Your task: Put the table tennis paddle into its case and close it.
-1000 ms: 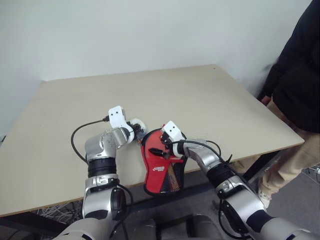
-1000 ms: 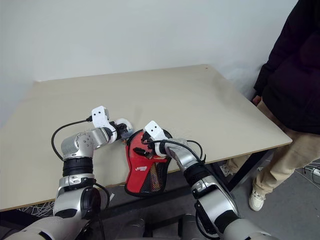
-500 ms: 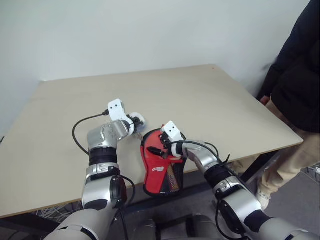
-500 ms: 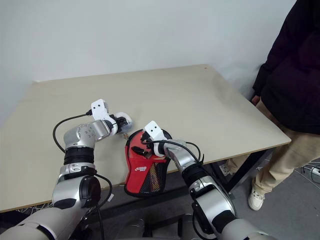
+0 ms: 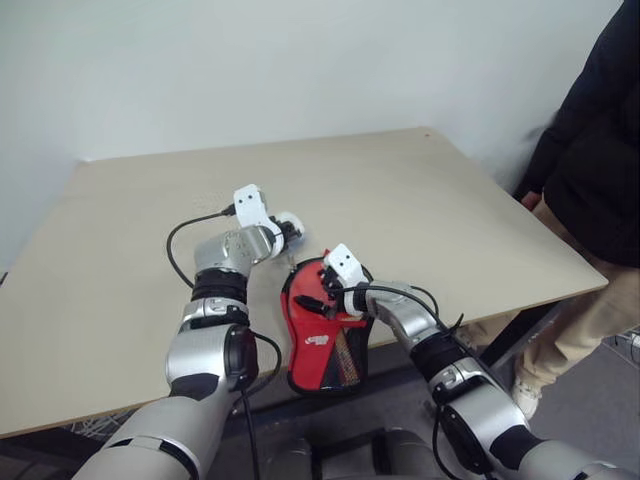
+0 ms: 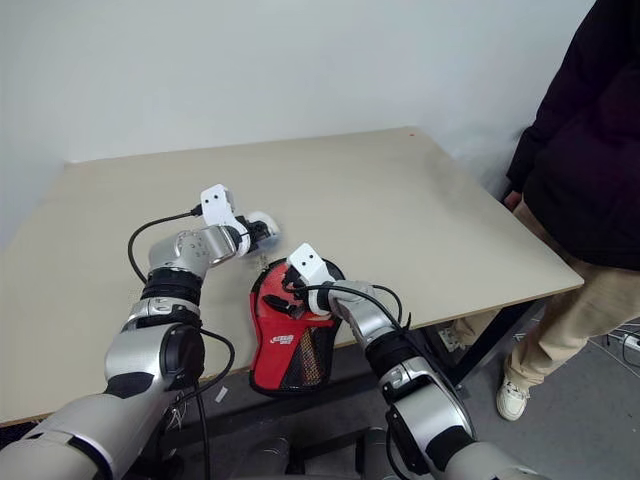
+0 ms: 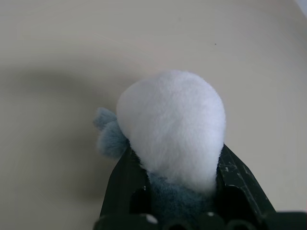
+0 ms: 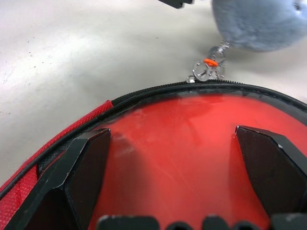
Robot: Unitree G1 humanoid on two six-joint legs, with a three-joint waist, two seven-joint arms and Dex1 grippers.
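The case (image 5: 322,340) lies at the table's front edge with its narrow end hanging over it. Its clear window (image 8: 182,129) shows red behind it, and I cannot tell the table tennis paddle apart from that red. My right gripper (image 5: 312,298) is open, its fingers (image 8: 86,167) spread flat on the window. Just beyond the case's round end, my left gripper (image 5: 284,232) is shut on the pale plush charm (image 7: 172,124). The charm hangs from the zipper pull (image 8: 207,69) on the black zipper edging.
The beige table (image 5: 420,200) stretches away beyond both arms. A person in a black top and beige trousers (image 5: 590,170) stands at its right edge. A black cable (image 5: 185,240) loops beside my left wrist.
My left gripper has carried the charm farther from me and to the right, around the case's round end. The right gripper and the case have stayed put.
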